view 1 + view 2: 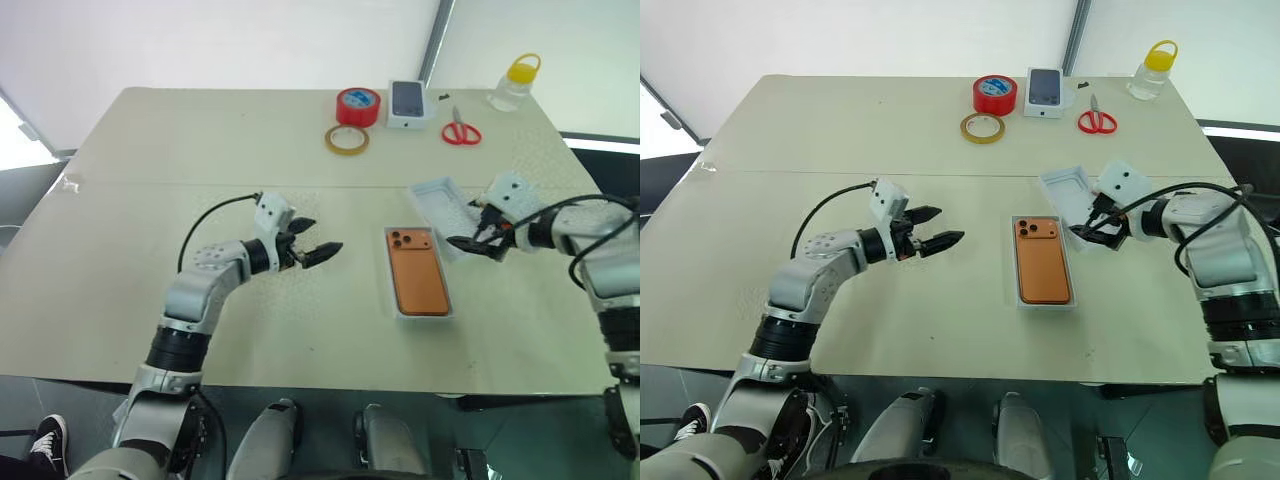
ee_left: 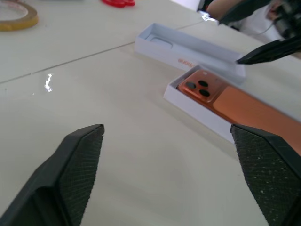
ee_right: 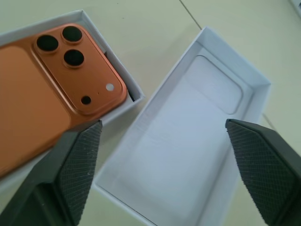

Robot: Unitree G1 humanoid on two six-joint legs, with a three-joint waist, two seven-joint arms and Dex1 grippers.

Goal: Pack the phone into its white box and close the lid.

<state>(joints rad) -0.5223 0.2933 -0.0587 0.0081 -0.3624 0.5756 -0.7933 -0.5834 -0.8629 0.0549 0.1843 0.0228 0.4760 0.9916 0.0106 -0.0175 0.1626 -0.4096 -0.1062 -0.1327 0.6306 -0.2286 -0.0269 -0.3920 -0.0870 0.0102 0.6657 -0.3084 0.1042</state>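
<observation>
On tabletop point(image 1: 250, 130) we see phone point(image 1: 418, 277) lying in white box point(image 1: 400, 312), lid point(image 1: 440, 212) open-side-up beside it. Left gripper point(image 1: 322, 250), right gripper point(image 1: 468, 243): jaws wide apart, holding nothing.

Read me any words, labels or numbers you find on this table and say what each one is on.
No text can be read here.
The lid: small orange print on its outer side wall, too blurred to read.
Red tape roll: blue and white label on top, too small to read.
Small white carton: a dark phone picture, no legible words.
</observation>
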